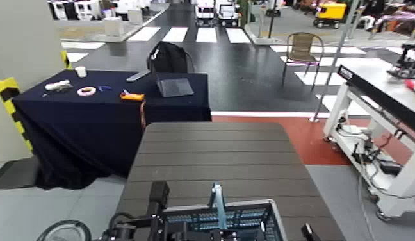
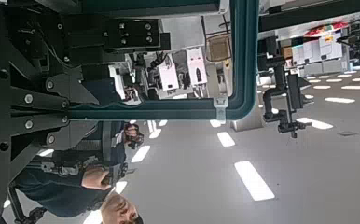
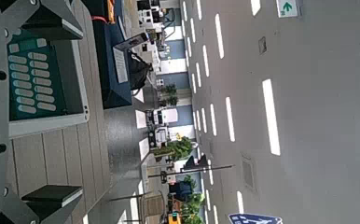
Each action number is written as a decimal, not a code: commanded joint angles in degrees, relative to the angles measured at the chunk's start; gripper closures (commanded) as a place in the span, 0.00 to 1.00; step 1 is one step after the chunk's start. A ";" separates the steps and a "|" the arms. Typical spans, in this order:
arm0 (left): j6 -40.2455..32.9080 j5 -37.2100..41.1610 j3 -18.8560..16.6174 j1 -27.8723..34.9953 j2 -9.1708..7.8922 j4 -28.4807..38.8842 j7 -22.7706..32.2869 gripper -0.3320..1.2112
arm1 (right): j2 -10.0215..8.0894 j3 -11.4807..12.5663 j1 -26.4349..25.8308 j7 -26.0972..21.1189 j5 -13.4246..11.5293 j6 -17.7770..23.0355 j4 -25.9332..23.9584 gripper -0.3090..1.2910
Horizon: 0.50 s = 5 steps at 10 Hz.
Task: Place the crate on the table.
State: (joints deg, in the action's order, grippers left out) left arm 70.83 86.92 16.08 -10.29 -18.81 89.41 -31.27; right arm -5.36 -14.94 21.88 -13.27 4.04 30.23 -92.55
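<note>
The grey-blue crate (image 1: 226, 221) with lattice sides sits at the near end of the dark brown slatted table (image 1: 216, 150), its teal handle (image 1: 216, 200) standing upright. My left gripper (image 1: 155, 197) is over the crate's middle. In the left wrist view the left gripper (image 2: 76, 112) is shut on the teal handle (image 2: 169, 108), which runs out from between its dark fingers. My right gripper (image 1: 309, 232) is just beside the crate's right side. In the right wrist view the right gripper (image 3: 52, 107) is open, and the crate's lattice wall (image 3: 36, 79) shows between its wide-set fingers.
A navy-draped table (image 1: 88, 122) with a laptop (image 1: 175, 86) and small items stands beyond the left far corner. A white-framed workbench (image 1: 376, 90) with cables below is on the right. A chair (image 1: 303, 48) stands farther back. A person (image 2: 94, 182) shows in the left wrist view.
</note>
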 commanded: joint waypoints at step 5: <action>0.01 -1.67 0.35 -2.55 1.06 -3.10 -0.19 0.99 | -0.09 -0.35 -0.26 0.00 0.18 0.09 0.18 0.28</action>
State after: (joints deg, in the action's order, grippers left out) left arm 70.81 85.56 16.13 -12.18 -17.92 87.11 -31.65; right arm -5.42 -15.22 21.71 -13.27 4.13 30.29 -92.39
